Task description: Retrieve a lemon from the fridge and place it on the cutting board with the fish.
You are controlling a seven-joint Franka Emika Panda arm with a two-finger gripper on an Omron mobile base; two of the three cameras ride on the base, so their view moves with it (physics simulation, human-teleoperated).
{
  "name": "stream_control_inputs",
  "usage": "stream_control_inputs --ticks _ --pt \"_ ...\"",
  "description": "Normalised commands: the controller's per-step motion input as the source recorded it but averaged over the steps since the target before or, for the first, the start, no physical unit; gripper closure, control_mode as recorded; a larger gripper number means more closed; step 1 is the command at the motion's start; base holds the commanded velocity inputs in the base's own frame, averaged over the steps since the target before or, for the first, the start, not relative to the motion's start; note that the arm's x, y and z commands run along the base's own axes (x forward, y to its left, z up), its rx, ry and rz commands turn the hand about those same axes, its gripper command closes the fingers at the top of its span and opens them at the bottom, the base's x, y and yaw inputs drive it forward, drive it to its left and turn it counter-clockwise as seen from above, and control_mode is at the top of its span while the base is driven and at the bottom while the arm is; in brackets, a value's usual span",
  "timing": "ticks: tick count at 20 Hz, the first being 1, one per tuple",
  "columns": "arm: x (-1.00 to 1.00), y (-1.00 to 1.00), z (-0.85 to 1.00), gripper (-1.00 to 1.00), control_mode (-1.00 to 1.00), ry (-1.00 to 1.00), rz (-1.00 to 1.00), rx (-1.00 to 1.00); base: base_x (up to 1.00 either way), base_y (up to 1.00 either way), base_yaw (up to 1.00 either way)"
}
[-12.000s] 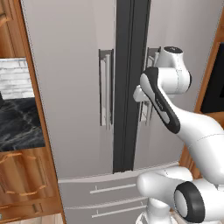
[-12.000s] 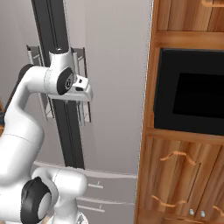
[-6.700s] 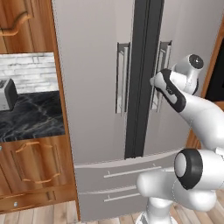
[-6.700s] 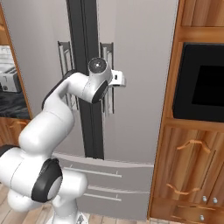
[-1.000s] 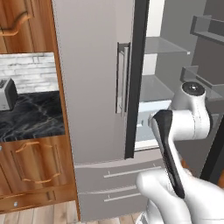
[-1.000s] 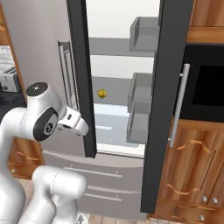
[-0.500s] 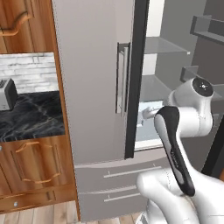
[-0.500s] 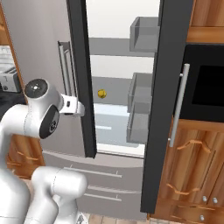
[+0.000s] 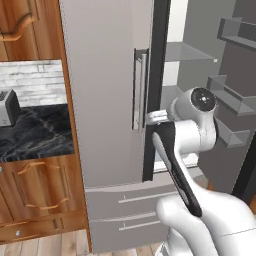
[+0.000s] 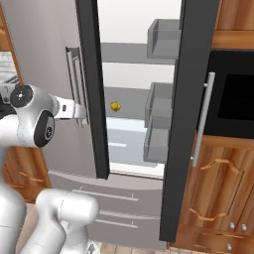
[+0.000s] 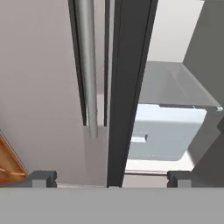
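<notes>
Lemon (image 10: 115, 105): one small yellow fruit, resting on a grey inner shelf at mid height inside the fridge (image 10: 44, 54), toward the back, just past the dark edge of the left door. Untouched; nothing near it.

Fridge: right door (image 10: 191, 99) swung wide, showing its grey door bins (image 10: 161, 121) and bar handle (image 10: 201, 119). Left door shut, its own vertical handle (image 9: 141, 87) close to the centre seam (image 11: 127, 87). Two lower drawers (image 10: 104, 206) closed beneath the open compartment. Inner shelves pale and mostly bare apart from the lemon.

Gripper (image 11: 111, 178): fingers spread to their full width, holding nothing. In the hand view the two dark tips straddle the centre seam, left handle on one side and fridge interior on the other. From the right base view the hand sits in front of the left door, beside that handle, well short of the lemon.

Surroundings, outward from the fridge: wooden cabinets (image 9: 35, 200) and a black marble worktop (image 9: 32, 135) with a toaster (image 9: 9, 107) to the left; a dark built-in oven (image 10: 233, 94) set in wooden cabinetry to the right.

Progress, as judged: access to the fridge is done. Remaining: reach in over the shelf, close on the lemon, withdraw, travel to the cutting board with the fish, set it down. Most of the task is outstanding.
</notes>
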Motion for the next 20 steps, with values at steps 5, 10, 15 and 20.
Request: stream_control_inputs --ticks 5,10,15,20 --pt "0.69 0.18 0.06 -1.0 -1.0 0.0 -0.01 -0.01 0.0 0.0 0.0" --pt "0.67 0.27 0.0 -1.0 -1.0 0.0 0.0 0.0 0.0 0.0 0.0" --pt "0.69 0.2 0.0 -1.0 -1.0 0.0 0.0 0.0 0.0 0.0 0.0" --pt "0.67 0.0 -0.07 -1.0 -1.0 0.0 -0.06 0.0 0.0 0.0 0.0"
